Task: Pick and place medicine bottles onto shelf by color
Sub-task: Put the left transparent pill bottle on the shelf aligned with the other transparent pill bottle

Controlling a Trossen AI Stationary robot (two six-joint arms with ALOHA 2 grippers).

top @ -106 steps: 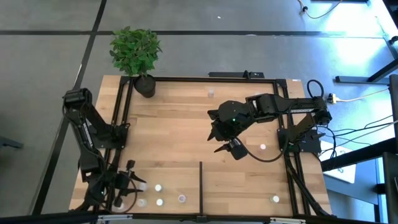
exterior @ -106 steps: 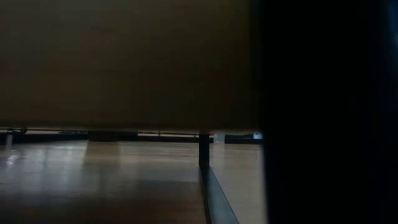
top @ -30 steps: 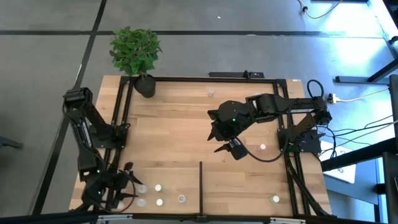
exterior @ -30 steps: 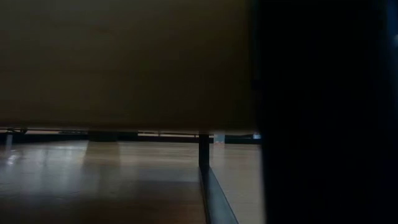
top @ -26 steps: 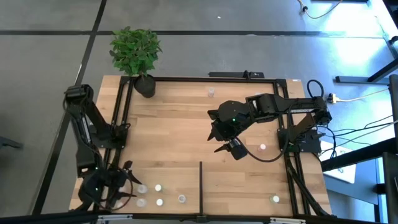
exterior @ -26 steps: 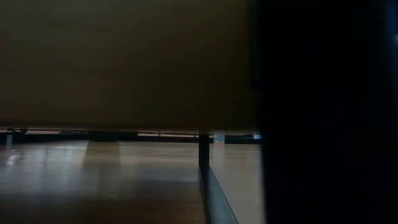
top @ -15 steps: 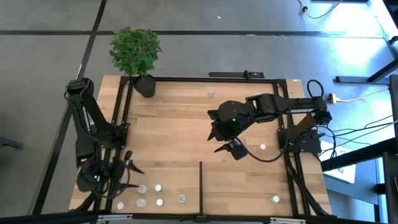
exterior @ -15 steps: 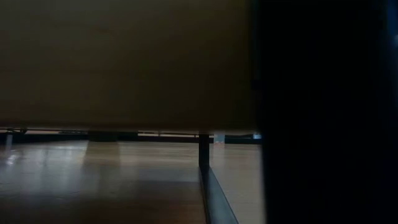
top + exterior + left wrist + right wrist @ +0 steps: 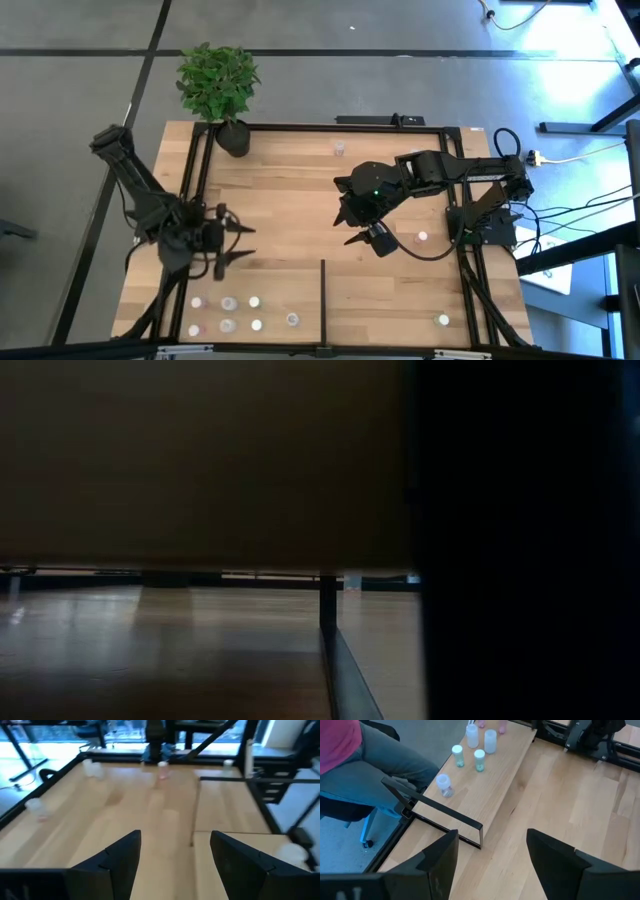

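Medicine bottles (image 9: pixel 228 303) stand upright in a cluster at lower left of the high view, on the shelf (image 9: pixel 260 300). The low view is mostly blocked by dark shapes. Left gripper (image 9: pixel 240 242) and right gripper (image 9: pixel 352 231): jaws open, empty, above the tabletop (image 9: pixel 290 190).

A robotics lab or test room is indicated: a wooden table (image 9: pixel 290 200) framed by black rails (image 9: pixel 340 127) is set on a grey floor (image 9: pixel 80 60) marked with dark lines, loose cables (image 9: pixel 580 215) are trailed beside it, and a potted plant (image 9: pixel 218 85) is stood at one corner
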